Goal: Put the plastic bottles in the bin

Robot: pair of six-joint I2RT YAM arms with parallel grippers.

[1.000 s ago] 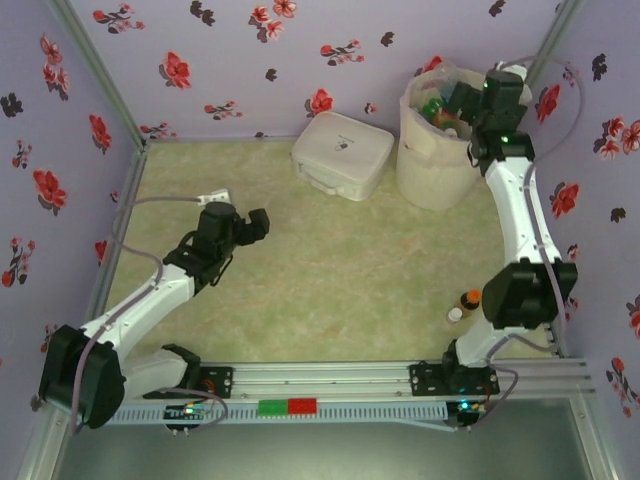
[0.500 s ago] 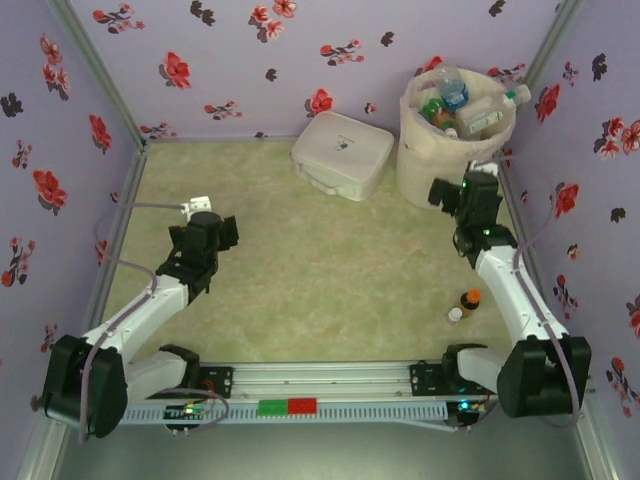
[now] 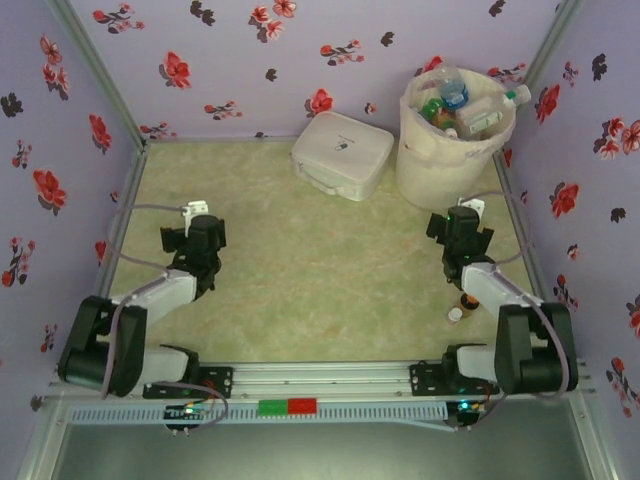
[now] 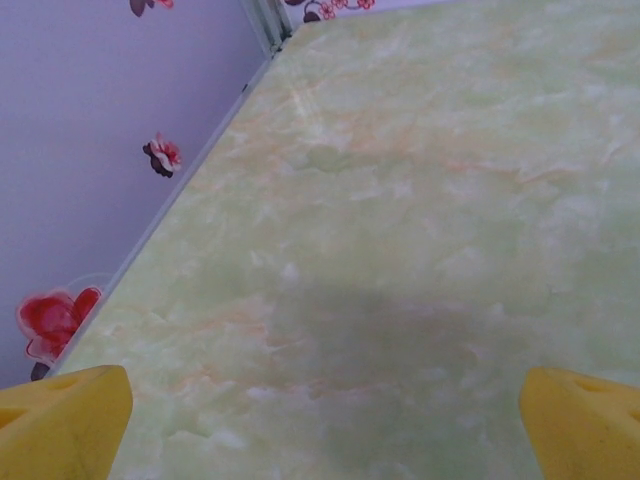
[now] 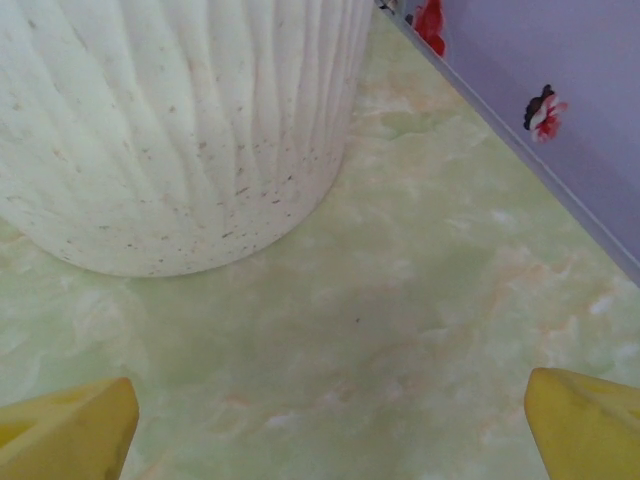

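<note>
Two hands, left hand and right hand, gape empty; white case sits beside the bin holding plastic bottles.

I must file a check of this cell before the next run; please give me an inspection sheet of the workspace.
Surface: green marbled tabletop, bare in the middle.
Job's things: clear and green plastic bottles piled inside the tall cream-white lined bin, far right corner.
Clutter: flat square white case left of the bin; tiny brown bottle with orange cap and small white item beside the right arm.
Grippers: left gripper open, empty, over bare table; right gripper open, empty, facing the bin's wall.
Cables: grey cable loops free beside the left arm.
Surroundings: lilac flower-print walls; metal rail at the near edge.
</note>
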